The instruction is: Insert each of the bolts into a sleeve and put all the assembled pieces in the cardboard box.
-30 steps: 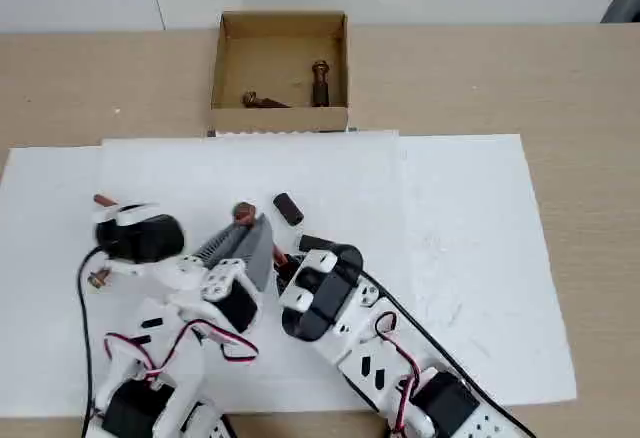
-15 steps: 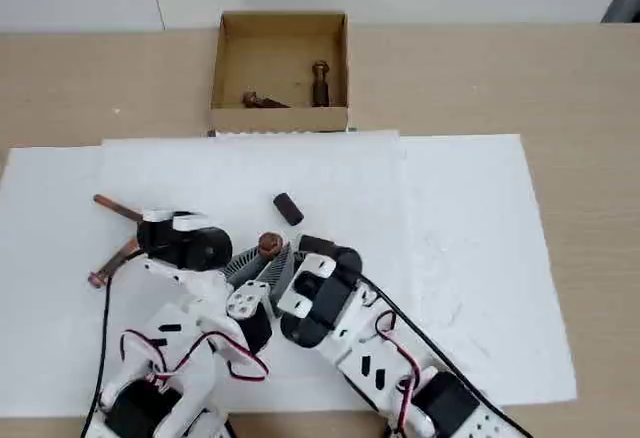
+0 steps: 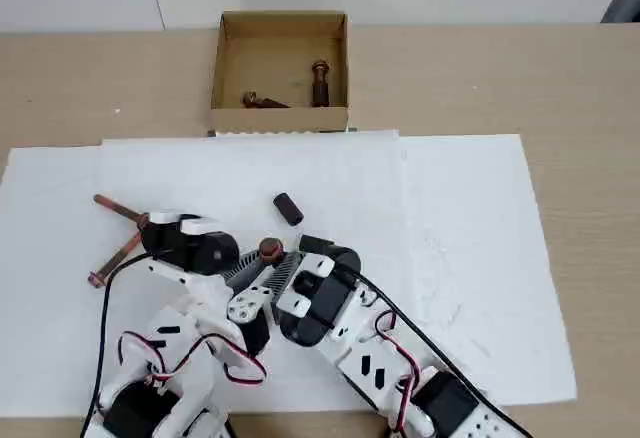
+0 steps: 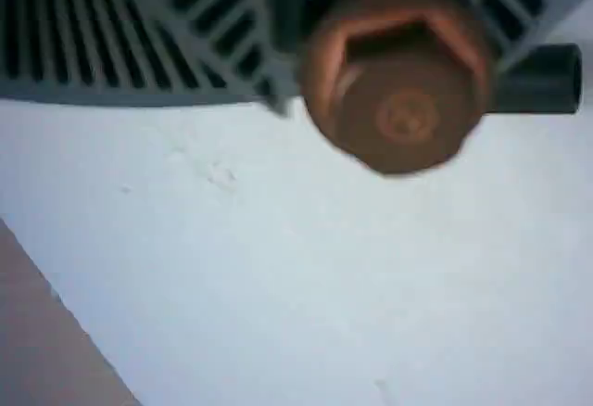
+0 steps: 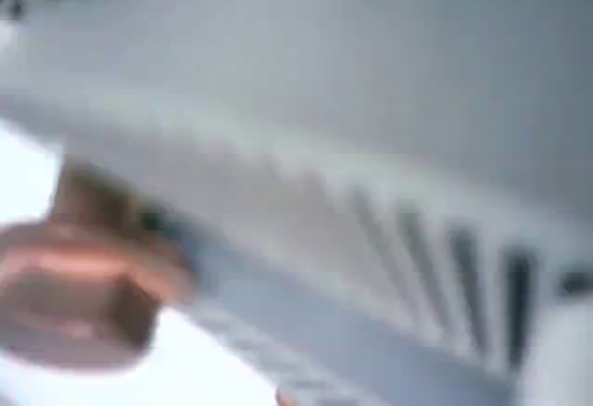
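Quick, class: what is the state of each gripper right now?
Left gripper: closed on a bolt.
Right gripper: cannot be told.

The bolt (image 4: pixel 397 91) hides its shank behind its head.

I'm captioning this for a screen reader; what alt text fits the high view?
The left hand grips a copper bolt over white paper beside the right arm; a black sleeve and two bolts lie loose, and the cardboard box holds two assembled pieces.
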Available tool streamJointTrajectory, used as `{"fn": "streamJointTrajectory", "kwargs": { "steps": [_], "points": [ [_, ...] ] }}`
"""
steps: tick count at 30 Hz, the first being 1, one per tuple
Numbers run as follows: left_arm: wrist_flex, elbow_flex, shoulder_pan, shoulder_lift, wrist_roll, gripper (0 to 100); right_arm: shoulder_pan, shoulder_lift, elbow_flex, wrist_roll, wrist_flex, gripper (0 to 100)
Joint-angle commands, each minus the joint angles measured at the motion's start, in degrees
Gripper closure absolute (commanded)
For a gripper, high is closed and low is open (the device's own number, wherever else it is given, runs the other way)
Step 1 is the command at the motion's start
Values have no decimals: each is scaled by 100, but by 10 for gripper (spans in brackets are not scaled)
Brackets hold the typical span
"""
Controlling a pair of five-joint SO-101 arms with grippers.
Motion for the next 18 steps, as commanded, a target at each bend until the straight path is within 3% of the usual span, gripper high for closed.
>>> {"fn": "streamJointTrajectory", "kwargs": {
  "steps": [1, 7, 16, 18],
  "points": [
    [149, 4, -167, -9, -35, 786, -4, -101, -352, 79, -215, 995],
    [141, -180, -730, -9, -387, 785, -4, -92, -255, 79, -207, 995],
    [176, -875, -747, -9, -387, 788, -4, -101, -97, 79, -224, 995],
    [185, -1015, -756, -9, -387, 829, -4, -101, -97, 79, -224, 995]
  ]
}}
